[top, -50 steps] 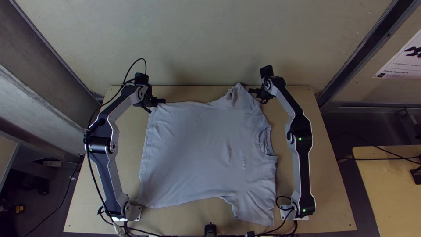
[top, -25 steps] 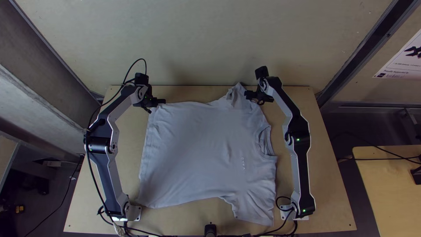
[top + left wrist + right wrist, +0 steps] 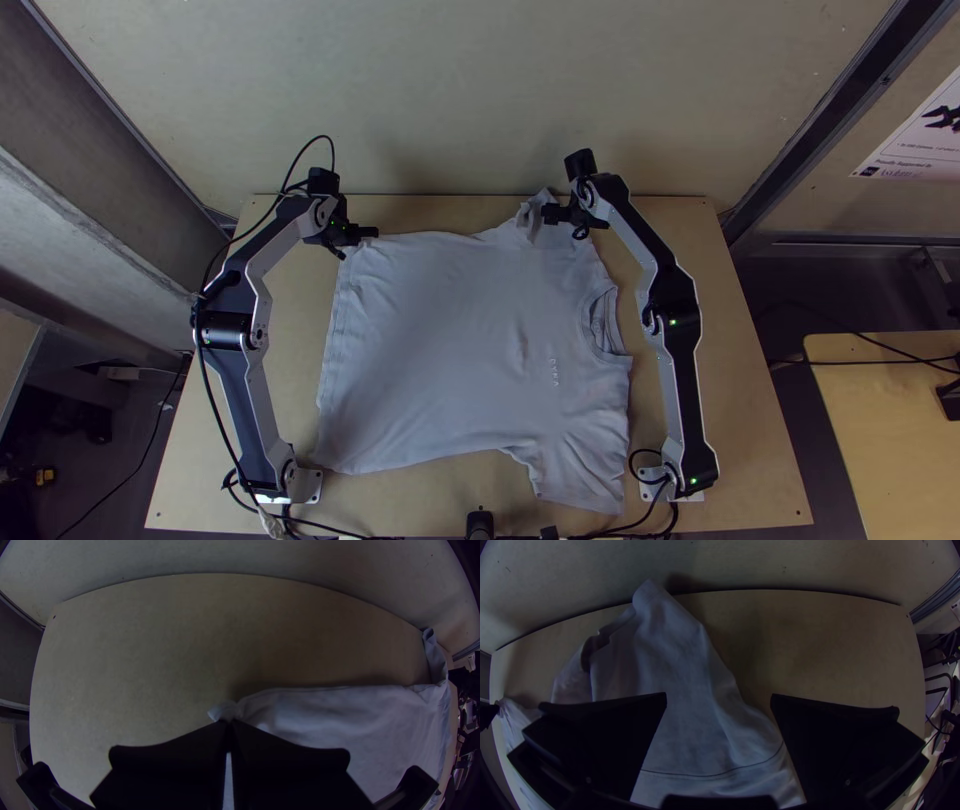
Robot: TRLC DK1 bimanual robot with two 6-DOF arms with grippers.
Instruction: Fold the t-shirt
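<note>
A light grey t-shirt (image 3: 450,350) lies spread on the table, collar toward the right arm, hem toward the left arm. At its far hem corner is my left gripper (image 3: 368,232); in the left wrist view, the left gripper (image 3: 228,724) is shut on that corner, a small tuft poking out past the fingertips. My right gripper (image 3: 552,214) is over the far sleeve. In the right wrist view, the right gripper (image 3: 719,695) stands wide open, with the creased sleeve (image 3: 675,650) between and beyond its fingers.
The wooden table (image 3: 740,430) meets a pale wall (image 3: 450,100) just beyond the sleeve's tip. Black cables (image 3: 640,518) run along the near edge by the arm bases. Bare wood shows between the shirt's collar side and the right arm.
The right arm has swung to the left, bringing its gripper from beside the far sleeve to over it. The left gripper and the shirt have stayed where they were.
</note>
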